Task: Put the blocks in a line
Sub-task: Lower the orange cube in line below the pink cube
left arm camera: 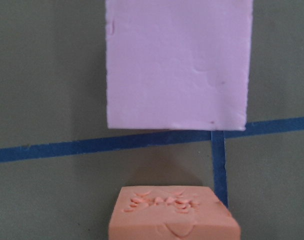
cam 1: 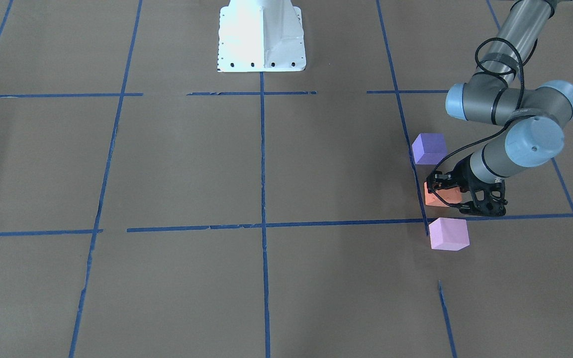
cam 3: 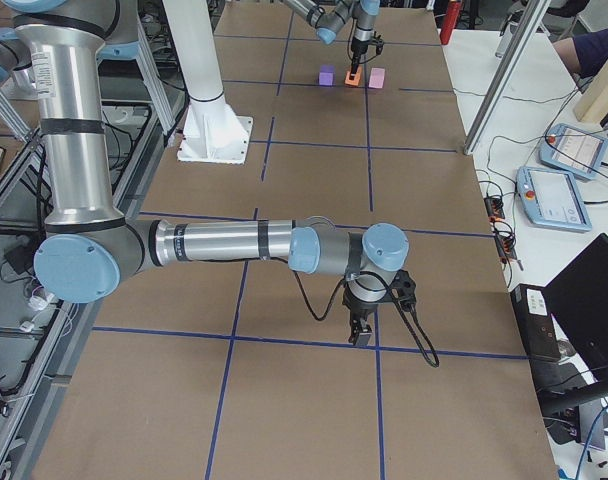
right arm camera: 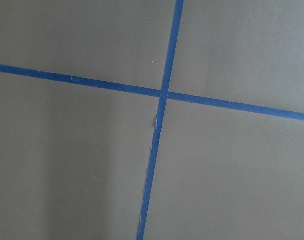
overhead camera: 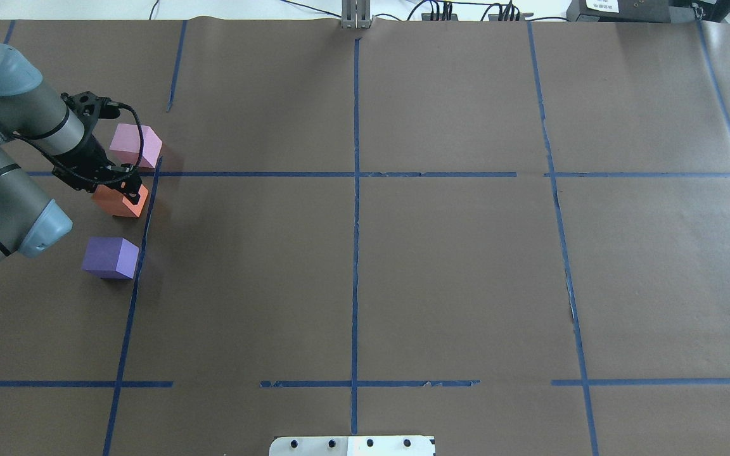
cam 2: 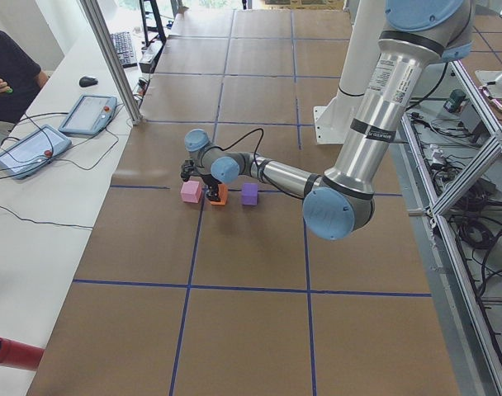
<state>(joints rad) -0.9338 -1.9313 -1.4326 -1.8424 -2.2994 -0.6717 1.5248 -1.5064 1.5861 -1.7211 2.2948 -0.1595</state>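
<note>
Step in hand: You are watching the middle placement. The left gripper (overhead camera: 121, 189) stands low on the orange foam cube (overhead camera: 118, 202), which sits at the left of the brown paper-covered table (overhead camera: 454, 272).
Left pincer: Its black fingers reach the orange cube's top edge. You cannot tell whether they pinch it or stand just spread.
Right pincer: The right gripper (cam 3: 362, 328) hangs over a crossing of tape lines, well apart from the cubes. Whether it is spread or pressed together cannot be told.
The row: The pale pink foam cube (overhead camera: 137, 144) lies farthest and the dark purple foam cube (overhead camera: 110, 256) nearest, with the orange one between them. All three are just left of one blue tape strip (overhead camera: 143, 234) and none touch.
Progress: By this look, the line is all but made.
Next move: It likely calls for the fingers to let go fully, then a straight lift. Soft foam may cling, and a sideways nudge would skew the row.
Count: You have three cubes, one of each colour, and two grippers.
</note>
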